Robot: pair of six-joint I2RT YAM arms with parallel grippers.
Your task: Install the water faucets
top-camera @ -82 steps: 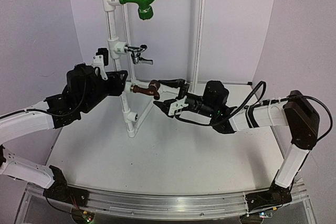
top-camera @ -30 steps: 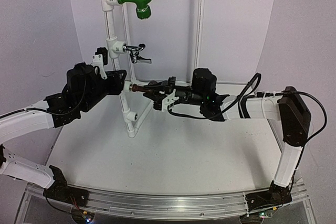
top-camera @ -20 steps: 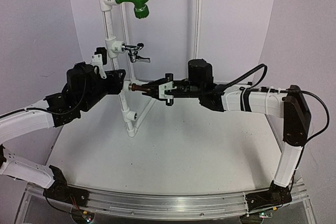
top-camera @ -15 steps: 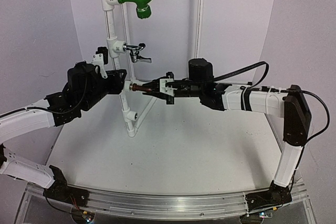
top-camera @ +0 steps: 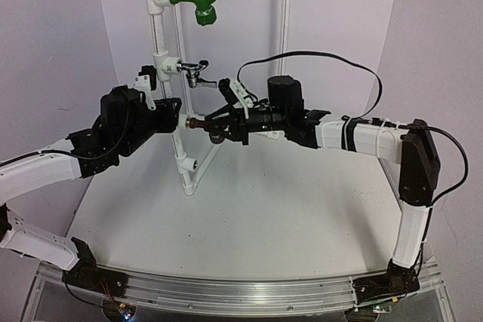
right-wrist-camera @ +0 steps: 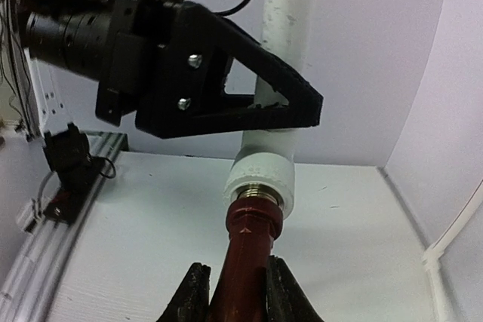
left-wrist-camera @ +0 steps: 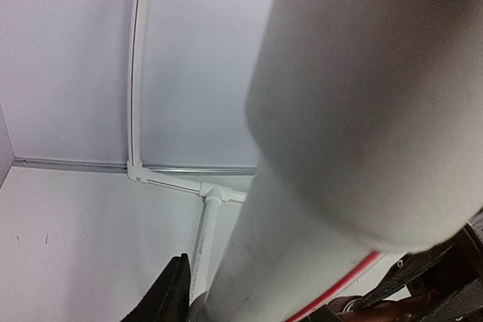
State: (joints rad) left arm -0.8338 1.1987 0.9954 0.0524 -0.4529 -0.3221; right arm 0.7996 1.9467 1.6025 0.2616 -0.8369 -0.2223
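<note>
The dark reddish-brown water faucet (top-camera: 202,124) (right-wrist-camera: 253,254) sits with its threaded end in a white tee (right-wrist-camera: 263,176) on the upright white pipe (top-camera: 179,145). My right gripper (top-camera: 216,127) (right-wrist-camera: 238,295) is shut on the faucet's body, one finger on each side. My left gripper (top-camera: 176,121) (left-wrist-camera: 249,299) is shut on the pipe (left-wrist-camera: 339,148) beside that tee; only one of its fingers (left-wrist-camera: 170,299) shows. The chrome water faucet (top-camera: 198,73) hangs from the tee above. The brown faucet's knob is hidden.
A green water faucet (top-camera: 199,2) sticks out of the top tee. The pipe stand's foot (top-camera: 189,175) rests on the white table (top-camera: 249,231), with thin white pipes (left-wrist-camera: 204,231) lying along the back. A black cable (top-camera: 317,56) arcs above my right arm.
My right wrist has rolled about the brown faucet's axis while still gripping it, swinging its camera mount upward and looping the cable overhead. The left arm has hardly moved.
</note>
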